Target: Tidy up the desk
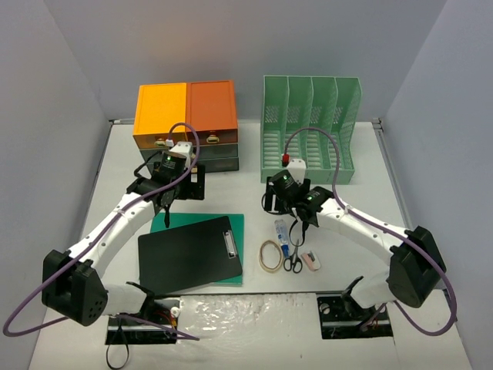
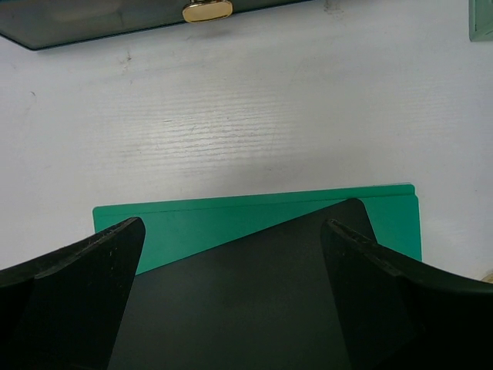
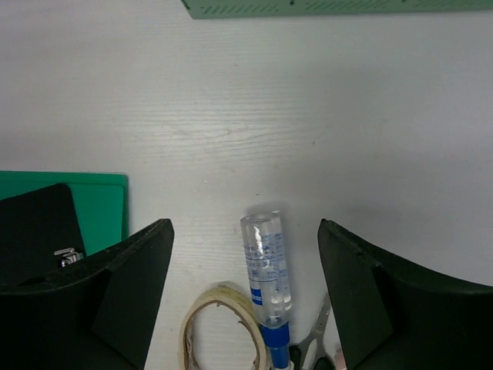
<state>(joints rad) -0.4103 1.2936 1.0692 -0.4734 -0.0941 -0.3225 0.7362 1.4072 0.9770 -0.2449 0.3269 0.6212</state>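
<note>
White table [image 1: 347, 193] with thin metal rails spreads under both arms, shut in by grey-lilac walls. The left fingers [image 2: 73, 297] stand wide apart with nothing between them. They hover above the far corner of a black clipboard [image 2: 231, 301], which lies on a green folder [image 2: 254, 212]. Bare table surface runs beyond the folder's far edge up to a dark drawer front with a brass knob [image 2: 206, 10].

The right fingers [image 3: 385, 301] are also spread and hold nothing. They hang over the table a little right of centre, one on each side of a clear bottle [image 3: 266, 266] with a blue cap. The bottle lies flat between them and touches neither, its clear end pointing toward the back.

A roll of tape [image 3: 223, 331] lies flat just left of the bottle's capped end, close beside it. The tips of a pair of scissors [image 3: 317, 339] lie just right of it, near the right-hand finger. In the overhead view a small pink and white item [image 1: 310, 260] rests right of the scissors.

At the back of the table stand an orange-topped drawer unit [image 1: 185, 112] on the left and a green slotted file rack [image 1: 312, 127] on the right, with a narrow gap between them. The clipboard's metal clip [image 1: 230, 244] sits at its right edge, facing the tape.
</note>
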